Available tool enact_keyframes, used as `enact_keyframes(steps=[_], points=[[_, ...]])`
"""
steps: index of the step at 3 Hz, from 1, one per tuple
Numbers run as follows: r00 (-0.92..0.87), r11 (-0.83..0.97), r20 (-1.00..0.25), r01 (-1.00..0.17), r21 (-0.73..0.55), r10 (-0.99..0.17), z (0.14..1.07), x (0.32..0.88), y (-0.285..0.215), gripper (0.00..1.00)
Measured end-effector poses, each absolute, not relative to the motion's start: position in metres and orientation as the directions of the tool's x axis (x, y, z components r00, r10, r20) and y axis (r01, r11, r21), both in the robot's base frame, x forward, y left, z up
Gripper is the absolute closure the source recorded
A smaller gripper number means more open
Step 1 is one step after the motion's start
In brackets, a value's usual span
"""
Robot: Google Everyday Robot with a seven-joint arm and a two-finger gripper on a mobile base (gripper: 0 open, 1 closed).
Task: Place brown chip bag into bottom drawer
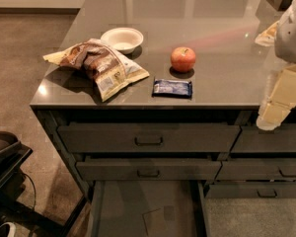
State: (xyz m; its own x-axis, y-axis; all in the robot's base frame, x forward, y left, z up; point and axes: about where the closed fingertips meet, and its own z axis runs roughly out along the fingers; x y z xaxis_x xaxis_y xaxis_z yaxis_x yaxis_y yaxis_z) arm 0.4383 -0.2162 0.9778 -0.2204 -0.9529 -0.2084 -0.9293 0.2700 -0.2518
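Note:
The brown chip bag (99, 65) lies crinkled on the left part of the grey countertop, with pale yellow edges and white lettering. The bottom drawer (147, 209) is pulled open below the counter, and its flat dark grey inside is bare. My gripper (278, 102) hangs at the right edge of the view, over the counter's front edge and far to the right of the bag. It holds nothing that I can see.
A white bowl (122, 38) stands just behind the bag. A red apple (183, 59) and a small flat blue wrapper (172, 88) lie mid-counter. Two shut drawers with black handles (148, 140) sit above the open one. Dark equipment (5, 172) stands on the floor at left.

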Motion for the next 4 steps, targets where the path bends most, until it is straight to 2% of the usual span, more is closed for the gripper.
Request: enact_keyframes(steps=[1, 2, 3, 4], points=[[-0.22, 0.27, -0.208, -0.929, -0.252, -0.953, 0.978, 0.438, -0.216, 0.0], [-0.224, 0.294, -0.264, -0.918, -0.265, -0.938, 0.975, 0.446, -0.208, 0.0], [-0.216, 0.332, -0.39, -0.906, -0.261, -0.895, 0.961, 0.476, -0.178, 0.0], [-0.216, 0.332, -0.39, -0.906, -0.261, -0.895, 0.961, 0.476, -0.178, 0.0]])
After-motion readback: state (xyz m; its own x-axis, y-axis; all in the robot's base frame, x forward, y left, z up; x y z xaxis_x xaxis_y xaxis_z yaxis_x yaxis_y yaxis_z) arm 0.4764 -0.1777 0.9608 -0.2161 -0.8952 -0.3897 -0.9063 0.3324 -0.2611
